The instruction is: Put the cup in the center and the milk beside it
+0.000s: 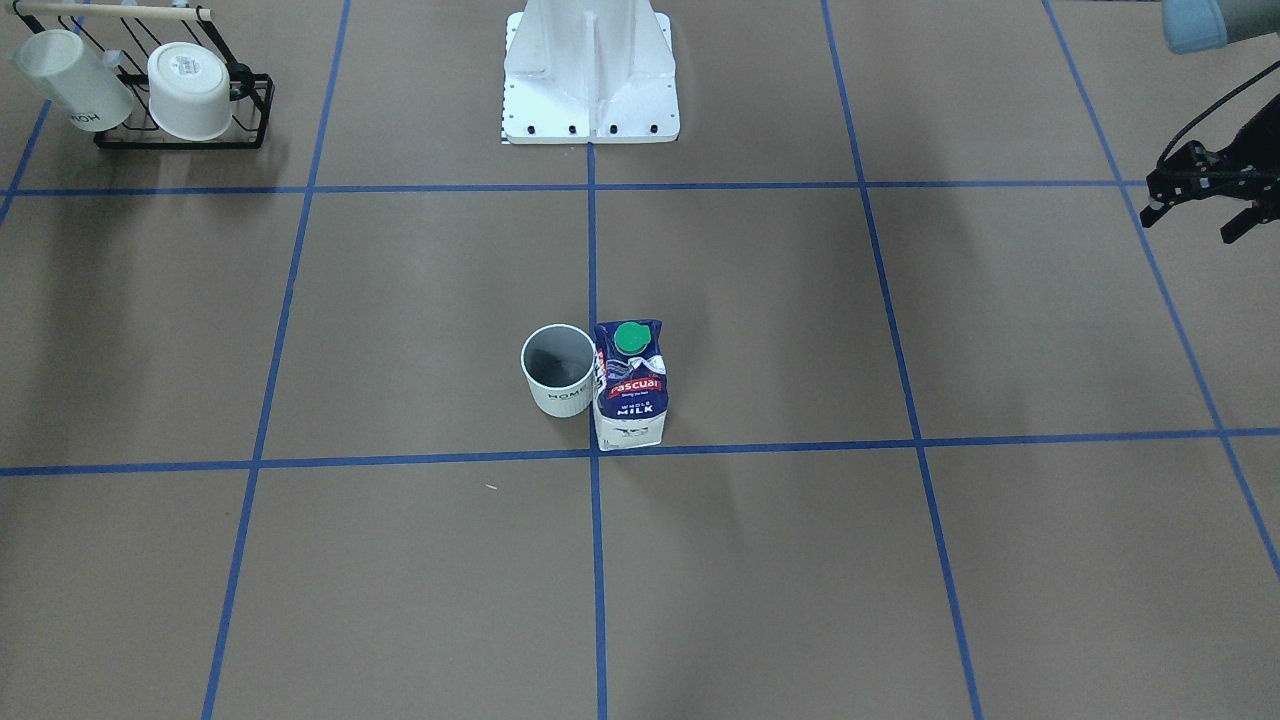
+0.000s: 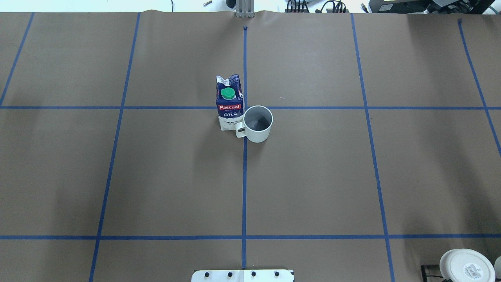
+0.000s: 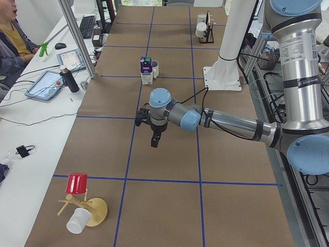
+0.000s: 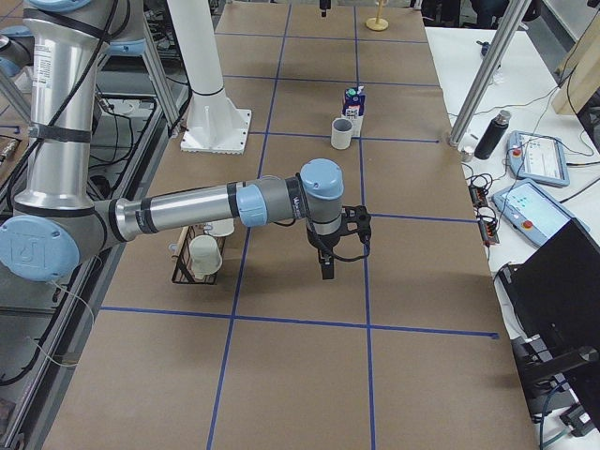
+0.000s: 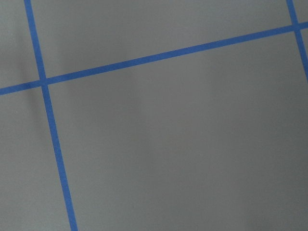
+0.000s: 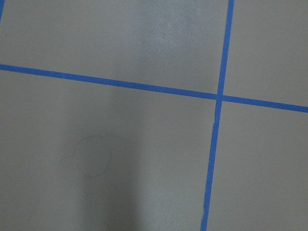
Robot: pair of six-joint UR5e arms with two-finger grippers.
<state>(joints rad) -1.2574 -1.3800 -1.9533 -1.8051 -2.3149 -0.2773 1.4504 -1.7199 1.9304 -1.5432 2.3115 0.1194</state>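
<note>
Nearest the left-end camera, a red tumbler [image 3: 77, 182] sits on a wooden stand, on the table [image 3: 169, 206] of brown paper w/ blue tape squares. Beyond it the L gripper [image 1: 1188, 228] hovers above the table, fingers spread apart, nothing btwn them. A white cup [image 1: 558, 370] w/ grey inside stands upright well away from the L gripper, off to its right and farther from the robot base [image 1: 590, 80]. The milk [image 1: 629, 385] stands upright on the L-gripper side of the cup, hard against it; touching or a hair apart, can't tell. Cup handle points twd the L-gripper side, by the carton's foot. Both sit at the center [image 1: 597, 452], just robot-side of a tape crossing. The R gripper [image 4: 327, 267] hangs above the table, pointing down; it's wide open. Cup and milk are well beyond it. A wire rack [image 1: 258, 112] w/ two more white mugs is near the R arm. Both wrist cams show only paper and tape.
</note>
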